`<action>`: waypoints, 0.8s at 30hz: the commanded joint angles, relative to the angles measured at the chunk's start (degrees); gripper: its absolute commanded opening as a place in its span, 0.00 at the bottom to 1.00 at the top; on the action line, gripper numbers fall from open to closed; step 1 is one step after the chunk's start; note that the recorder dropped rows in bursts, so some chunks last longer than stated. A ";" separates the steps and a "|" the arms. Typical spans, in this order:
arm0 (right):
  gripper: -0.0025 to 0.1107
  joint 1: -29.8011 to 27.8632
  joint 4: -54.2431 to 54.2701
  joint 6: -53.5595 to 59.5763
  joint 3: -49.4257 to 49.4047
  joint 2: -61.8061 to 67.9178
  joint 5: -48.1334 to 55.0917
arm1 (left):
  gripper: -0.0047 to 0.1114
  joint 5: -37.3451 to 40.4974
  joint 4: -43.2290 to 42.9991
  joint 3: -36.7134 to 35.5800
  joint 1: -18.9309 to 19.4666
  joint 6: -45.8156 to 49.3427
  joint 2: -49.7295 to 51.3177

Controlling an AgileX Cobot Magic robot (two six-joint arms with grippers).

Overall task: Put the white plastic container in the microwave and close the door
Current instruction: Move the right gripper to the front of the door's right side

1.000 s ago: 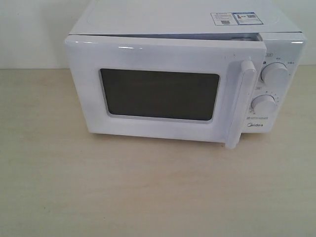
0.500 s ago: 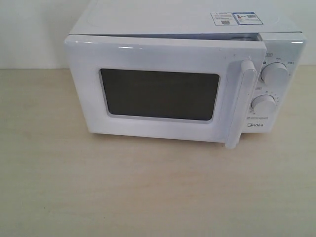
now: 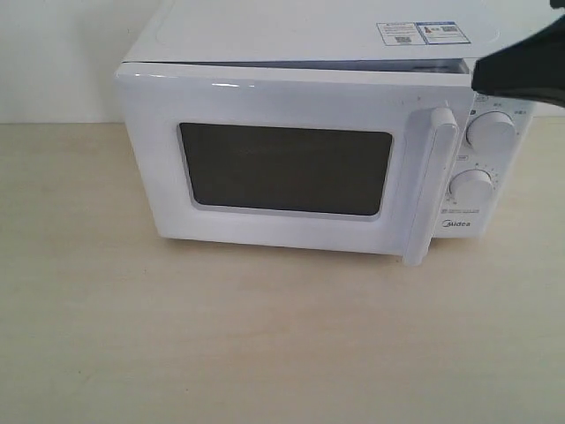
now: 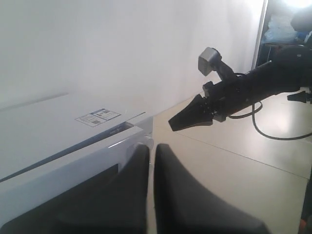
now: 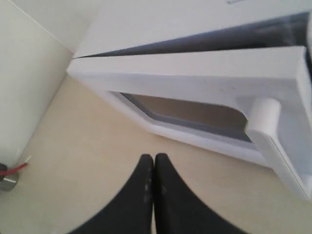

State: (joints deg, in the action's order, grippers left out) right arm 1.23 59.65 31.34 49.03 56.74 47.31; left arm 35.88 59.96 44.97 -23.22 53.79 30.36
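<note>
The counter (image 3: pixel 265 336) lay as it had a second earlier, with its near half bare. The microwave (image 3: pixel 309 35) had not shifted from its place along the far edge, toward the far right corner. The door (image 3: pixel 282 97) also stood as before: swung nearly to, but with a dark gap showing along its top and its handle side standing proud of the dial panel, so it was not latched.

The one change was the right gripper (image 3: pixel 481 79). Absent from the exterior view half a second earlier, it had come in over the far right corner, above the dials and close to the door's free edge. Its jaws were pressed together and held nothing. The left gripper (image 4: pixel 151 148) hung higher up, outside the exterior view, its jaws all but touching and likewise empty.

The white plastic container appeared in no view. It may have sat inside behind the door, but the dark window did not let me tell. If so, the arm's arrival suggested the closing push was at hand, and pressing near the handle would seat the door.
</note>
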 commanded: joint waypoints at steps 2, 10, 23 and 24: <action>0.02 4.96 7.07 10.90 -1.21 3.06 -11.15 | 0.08 0.60 0.18 0.24 -0.17 -0.48 -0.16; 0.02 26.82 6.84 19.07 -6.71 4.83 -41.78 | 0.08 0.98 0.18 0.24 -0.17 -0.48 -0.16; 0.02 49.95 6.69 18.50 -12.55 13.56 -81.27 | 0.08 3.60 0.18 0.24 -0.17 -0.48 -0.16; 0.02 49.95 6.81 18.51 -12.55 13.93 -81.27 | 0.08 3.89 0.18 0.24 -0.17 -0.48 -0.16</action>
State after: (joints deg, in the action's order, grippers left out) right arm 50.48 66.39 49.44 36.73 69.45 -31.44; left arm 38.66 59.96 44.97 -23.22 53.79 30.36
